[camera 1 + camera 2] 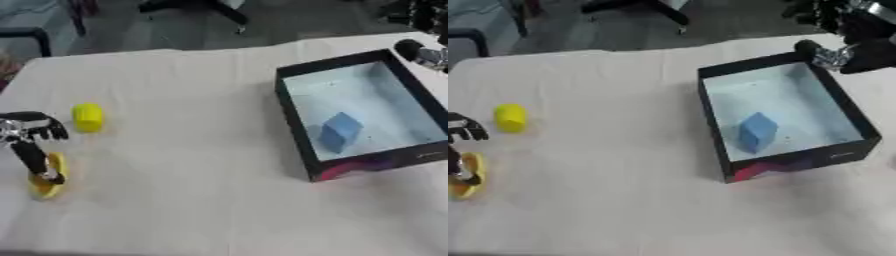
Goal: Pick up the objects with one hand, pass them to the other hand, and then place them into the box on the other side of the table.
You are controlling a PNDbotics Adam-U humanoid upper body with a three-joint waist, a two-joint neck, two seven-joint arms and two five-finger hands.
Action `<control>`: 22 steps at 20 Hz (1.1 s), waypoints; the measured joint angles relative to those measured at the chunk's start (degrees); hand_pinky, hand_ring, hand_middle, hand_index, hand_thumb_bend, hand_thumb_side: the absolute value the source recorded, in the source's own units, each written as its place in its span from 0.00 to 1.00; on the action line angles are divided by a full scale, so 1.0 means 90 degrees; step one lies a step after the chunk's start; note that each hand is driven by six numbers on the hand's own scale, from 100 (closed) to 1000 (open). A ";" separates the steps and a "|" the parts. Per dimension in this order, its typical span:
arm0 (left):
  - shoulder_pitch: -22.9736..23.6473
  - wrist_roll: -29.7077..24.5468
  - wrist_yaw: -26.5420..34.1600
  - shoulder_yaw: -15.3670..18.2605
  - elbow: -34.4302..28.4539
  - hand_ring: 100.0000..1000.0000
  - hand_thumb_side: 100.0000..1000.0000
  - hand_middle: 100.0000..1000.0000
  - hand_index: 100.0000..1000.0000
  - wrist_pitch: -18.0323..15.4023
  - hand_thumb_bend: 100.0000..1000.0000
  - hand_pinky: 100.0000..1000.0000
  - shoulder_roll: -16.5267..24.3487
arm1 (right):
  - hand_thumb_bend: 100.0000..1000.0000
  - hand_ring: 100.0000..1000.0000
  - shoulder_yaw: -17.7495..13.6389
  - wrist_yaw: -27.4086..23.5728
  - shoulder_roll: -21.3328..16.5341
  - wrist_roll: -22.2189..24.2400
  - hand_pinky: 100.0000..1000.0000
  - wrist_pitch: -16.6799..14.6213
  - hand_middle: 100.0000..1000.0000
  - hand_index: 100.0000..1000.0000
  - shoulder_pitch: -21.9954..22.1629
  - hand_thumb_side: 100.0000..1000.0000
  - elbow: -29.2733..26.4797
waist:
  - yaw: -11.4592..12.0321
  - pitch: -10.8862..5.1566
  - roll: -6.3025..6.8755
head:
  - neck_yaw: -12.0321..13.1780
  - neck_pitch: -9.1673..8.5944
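My left hand reaches one finger down onto the yellow cup-like piece, not yet grasping; I should curl round its middle before lifting.

Table (white cloth): box, yellow cylinder, yellow piece.

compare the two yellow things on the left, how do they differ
The yellow cylinder lies free on the table, untouched; the yellow curved piece sits nearer the front edge with a finger of the left hand on it. The cylinder looks stubby and rounded, the curved piece round and hollow. Both are yellow and outside the box.
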 measured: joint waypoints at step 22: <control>-0.0103 -0.0361 -0.0282 0.0002 0.0109 0.77 0.00 0.66 0.50 -0.0171 0.42 0.75 -0.0010 | 0.16 1.00 -0.0029 0.0115 0.0004 0.0028 1.00 -0.0026 0.78 1.00 0.0055 0.16 0.0095 | 0.0004 0.0000 0.0000 | 0.0012 -0.0003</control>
